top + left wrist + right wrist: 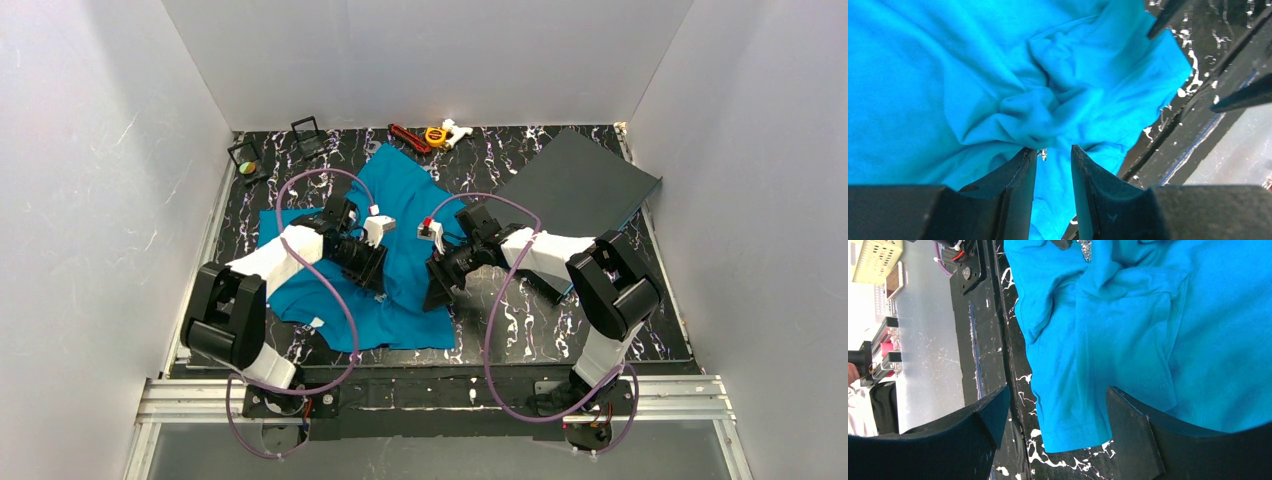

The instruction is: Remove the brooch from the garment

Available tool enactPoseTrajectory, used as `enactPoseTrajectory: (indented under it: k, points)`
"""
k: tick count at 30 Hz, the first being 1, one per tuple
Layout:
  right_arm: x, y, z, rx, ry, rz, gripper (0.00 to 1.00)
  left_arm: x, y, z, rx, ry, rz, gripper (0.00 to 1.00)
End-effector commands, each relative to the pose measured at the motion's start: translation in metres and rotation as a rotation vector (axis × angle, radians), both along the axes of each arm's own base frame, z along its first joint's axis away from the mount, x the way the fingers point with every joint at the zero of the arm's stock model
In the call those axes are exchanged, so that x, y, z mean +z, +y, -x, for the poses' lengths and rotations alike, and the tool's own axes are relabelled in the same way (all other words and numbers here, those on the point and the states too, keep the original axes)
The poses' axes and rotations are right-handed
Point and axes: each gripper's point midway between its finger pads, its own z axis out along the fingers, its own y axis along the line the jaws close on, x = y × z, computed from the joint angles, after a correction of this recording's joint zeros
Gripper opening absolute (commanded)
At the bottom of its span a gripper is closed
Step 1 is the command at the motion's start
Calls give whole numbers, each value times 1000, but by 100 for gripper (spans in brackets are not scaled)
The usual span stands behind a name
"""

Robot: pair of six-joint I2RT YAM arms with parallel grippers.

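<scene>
The teal-blue garment (405, 215) lies rumpled on the black marbled table (520, 320). In the left wrist view the cloth (948, 75) is bunched into folds. A tiny glittering brooch (1043, 154) sits in them right at the tip of my left finger. My left gripper (1053, 150) (375, 272) hovers over that bunch, its jaws a narrow gap apart with the brooch showing between them. From the right wrist the brooch (1084, 250) glints at the top edge. My right gripper (1055, 397) (438, 290) stands open over a sleeve hem (1075, 435), holding nothing.
A dark grey board (580, 185) lies at the back right, partly under the right arm. A yellow tape measure (435, 135), a red-and-black tool (408, 137) and a white piece (458, 128) lie along the back edge. Two small black frames (245, 160) stand at the back left. White walls enclose the table.
</scene>
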Motion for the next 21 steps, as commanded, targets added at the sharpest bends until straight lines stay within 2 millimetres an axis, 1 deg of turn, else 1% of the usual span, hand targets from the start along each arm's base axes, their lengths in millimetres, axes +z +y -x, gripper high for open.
enactPoseTrajectory:
  k: [1,4,9,15,18,21]
  points:
    - [13,4,-1,17,-34,-42,79,25,-16,19,-50,25,111,29]
    - [13,5,-2,16,-32,-42,79,24,-21,25,-67,59,138,27]
    - [14,4,-1,19,-35,-42,79,21,-28,27,-81,99,160,28]
    - [15,5,-1,20,-34,-43,79,14,-34,24,-78,125,161,31]
    - [14,4,0,20,-29,-39,78,19,-27,13,-57,59,126,34]
    - [15,4,1,21,-29,-44,78,25,-14,8,-17,5,88,43]
